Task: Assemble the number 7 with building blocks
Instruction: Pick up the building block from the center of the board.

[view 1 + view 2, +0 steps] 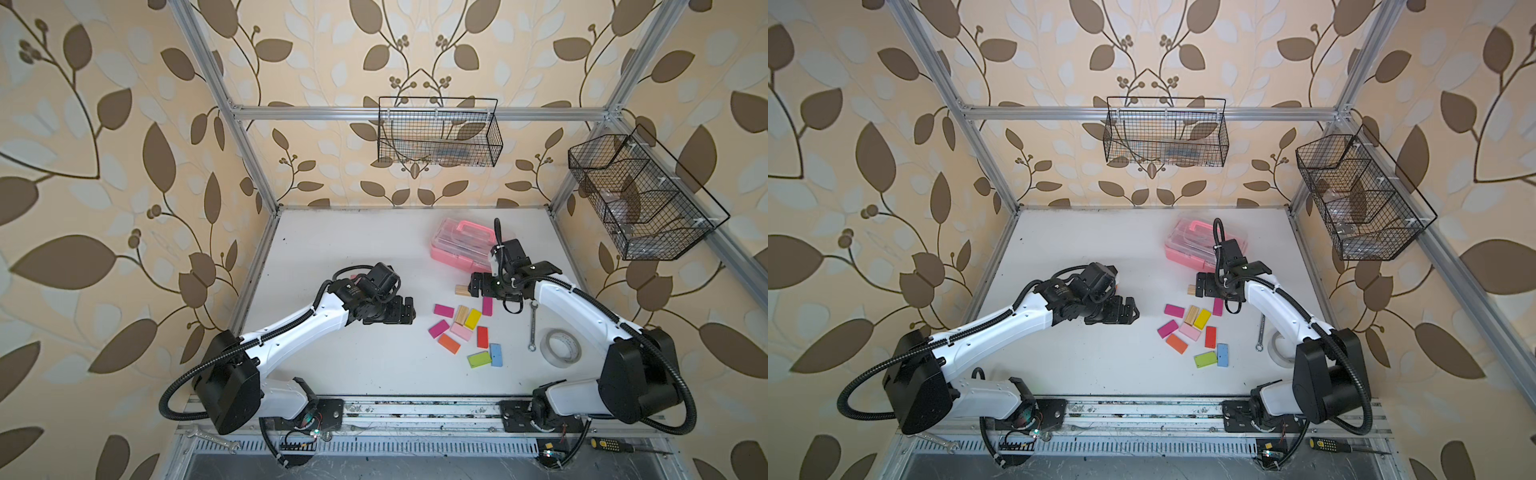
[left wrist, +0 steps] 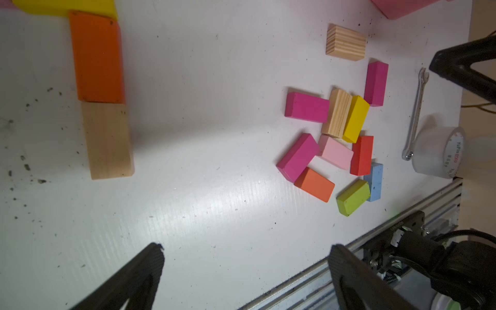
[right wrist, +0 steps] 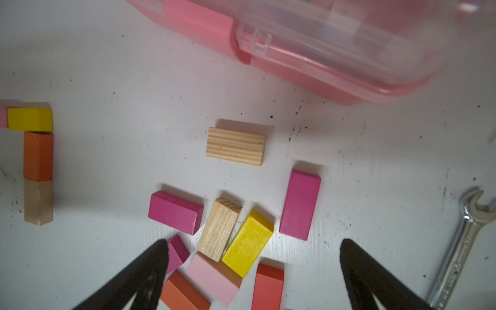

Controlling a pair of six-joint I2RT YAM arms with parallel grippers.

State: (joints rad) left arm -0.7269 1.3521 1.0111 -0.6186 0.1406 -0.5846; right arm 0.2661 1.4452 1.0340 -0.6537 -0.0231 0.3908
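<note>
Two arms showed in both top views. My left arm reached over the middle of the table and hid what was built beneath its wrist. My right arm came in beside the pink case, with its jaws above the far edge of the loose blocks. A wrench and a tape roll lay near that pile.

From the left wrist, the left jaws stood spread and empty near the number 7. Its stem was an orange block and a plain wood block, butted end to end under a yellow block.

From the right wrist, the right jaws were spread too, holding nothing, over the crowded heap. I judged the stem short and the next pick due. The striped block lay well apart from the rest and the magenta block just beside them. I would take one of those by its long sides, then set it flush against the wood block's free end, in line, without nudging the stem.
</note>
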